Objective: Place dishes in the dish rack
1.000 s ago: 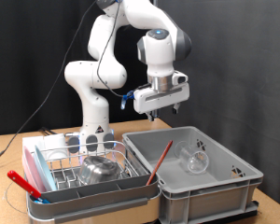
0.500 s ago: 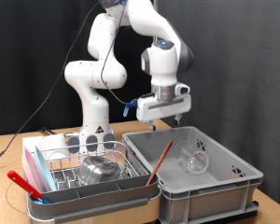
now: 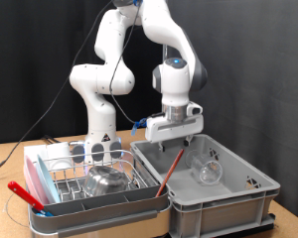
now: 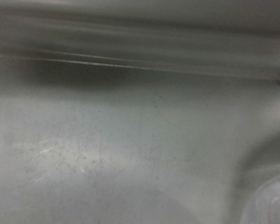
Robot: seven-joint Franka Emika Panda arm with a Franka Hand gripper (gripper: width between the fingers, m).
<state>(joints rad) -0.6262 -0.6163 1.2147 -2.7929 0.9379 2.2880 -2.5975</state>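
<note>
On the exterior view's left, the dish rack is already holding a steel bowl, sitting inside the wire grid toward its front, with what looks like a white cup standing behind it — so part of the job appears done. A red-handled utensil is leaning out of the rack's front left corner. To the right, touching the rack, the grey crate is still containing a clear glass cup lying on its side near the middle, and a red stick is standing in the right end of the rack's utensil holder; by my reading, at least that cup is left to move.

The arm is reaching out from its base behind the rack and bending down over the crate, with the gripper hanging just above the crate's rim, near the stick's upper end. Nothing is showing between its fingers, and they are spread wide open, though the wrist view is giving only blurred grey plastic.
</note>
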